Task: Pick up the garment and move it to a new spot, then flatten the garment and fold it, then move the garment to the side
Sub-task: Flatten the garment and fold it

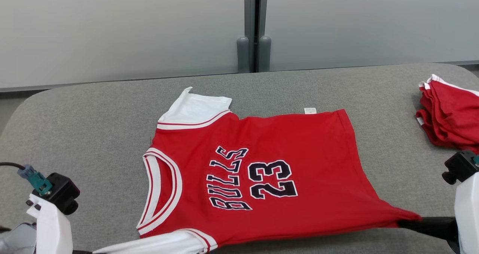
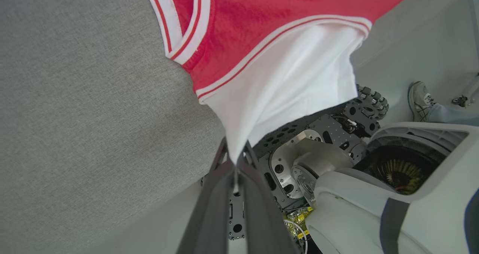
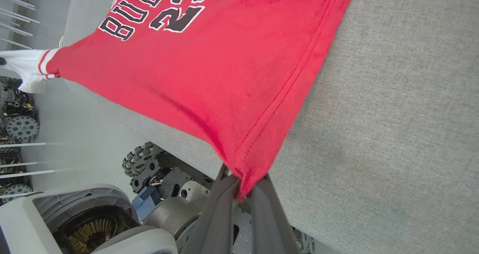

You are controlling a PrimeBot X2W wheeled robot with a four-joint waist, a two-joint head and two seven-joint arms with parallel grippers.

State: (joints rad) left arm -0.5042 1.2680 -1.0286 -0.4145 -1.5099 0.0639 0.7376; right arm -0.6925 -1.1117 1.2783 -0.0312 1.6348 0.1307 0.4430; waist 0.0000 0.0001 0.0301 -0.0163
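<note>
**While both pincers clamp it, the jersey [image 1: 262, 171] lies sideways on the surface [image 1: 93, 112]**

Seen from the head camera, the jersey is spread face up across the middle of the frame. Its long axis runs left to right. The neckline points to the left of the frame and the hem to the right. The "BULLS 23" lettering is turned on its side, with the tops of the letters toward the neckline.

I see the far sleeve [image 1: 194, 110], white, lying flat at the upper left of the jersey. A small label [image 1: 310, 110] sticks out along its far edge. The near sleeve [image 1: 161, 244] is drawn down to the bottom edge of the frame.

On my left wrist camera the left pincer [image 2: 235, 164] is closed tight on the tip of that near sleeve, which hangs past the edge of the surface. On the right wrist camera the right pincer [image 3: 241, 188] is closed on the near hem corner [image 3: 247, 171], the red cloth bunched between its fingers. The jersey's near side is stretched taut between the two grips, partly beyond the surface edge.

At the right edge of the head frame a folded red pile [image 1: 449, 119] sits well apart from the jersey. A person's shoe [image 2: 419, 100] shows on the floor at the right of the left wrist frame.
</note>
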